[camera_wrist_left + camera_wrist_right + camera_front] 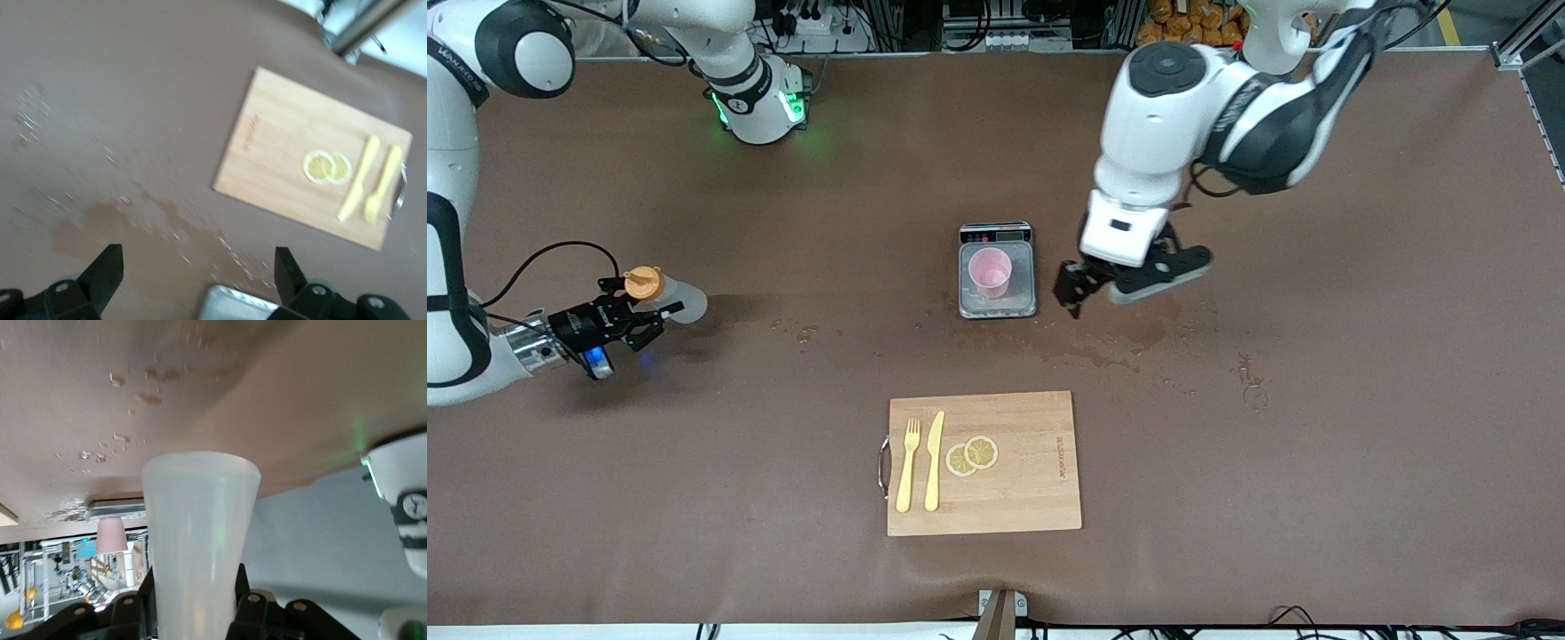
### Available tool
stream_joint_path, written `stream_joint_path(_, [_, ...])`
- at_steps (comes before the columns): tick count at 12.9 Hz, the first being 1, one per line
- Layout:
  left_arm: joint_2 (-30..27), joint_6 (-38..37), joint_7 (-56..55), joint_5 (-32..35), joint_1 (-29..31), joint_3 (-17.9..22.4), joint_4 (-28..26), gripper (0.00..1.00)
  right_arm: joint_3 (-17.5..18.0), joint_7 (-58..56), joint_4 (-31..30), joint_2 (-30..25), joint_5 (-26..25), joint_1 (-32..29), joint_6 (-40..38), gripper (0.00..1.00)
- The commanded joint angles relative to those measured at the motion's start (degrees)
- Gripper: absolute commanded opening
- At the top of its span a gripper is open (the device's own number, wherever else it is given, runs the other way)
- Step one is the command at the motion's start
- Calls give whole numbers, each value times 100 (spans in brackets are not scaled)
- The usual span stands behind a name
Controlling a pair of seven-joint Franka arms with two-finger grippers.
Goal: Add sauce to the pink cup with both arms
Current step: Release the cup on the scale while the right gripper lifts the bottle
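The sauce bottle [680, 302], whitish with an orange cap [644, 283], is at the right arm's end of the table. My right gripper [647, 313] is shut on its body and holds it tilted. In the right wrist view the bottle [200, 547] fills the space between the fingers [241, 590]. The pink cup [990, 271] stands upright on a grey scale [1024, 302] mid-table and also shows small in the right wrist view [112, 535]. Beside the scale, toward the left arm's end, my left gripper [1125, 277] hangs open and holds nothing [197, 267]. A corner of the scale [240, 307] lies under it.
A wooden cutting board [1032, 498] lies nearer the front camera than the scale. It carries a yellow fork [907, 467], a yellow knife [934, 462] and two lemon slices [971, 455]. Wet patches [1120, 342] mark the brown table by the left gripper.
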Motion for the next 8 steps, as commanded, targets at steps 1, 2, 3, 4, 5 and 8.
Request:
stream_joint_path(1, [3,-686,983,-474,358,-34,504,100,44,846,426,-142,-23,212,-579,47])
stream_joint_path(2, [3,-819,1371,-564,560,-34,602,100,27,1180,515,-177,-40,378,-676,47])
stream_joint_path(3, [-15,-959,1723,-661,779,-42,638,100,35,1401,533,-273,-41,493,-712,47])
stream_joint_path(4, [-23,-1143,2022,-801,947,-42,743,100,44,1516,542,-326,-32,547,-712,47])
stream_joint_path(5, [-58,-1389,2391,-950,1070,-16,891,100,44,1744,542,-405,-23,669,-712,49])
stream_joint_path(8, [-417,-2065,3717,-1512,975,824,1094,100,9,2569,542,-765,-93,1239,-704,48])
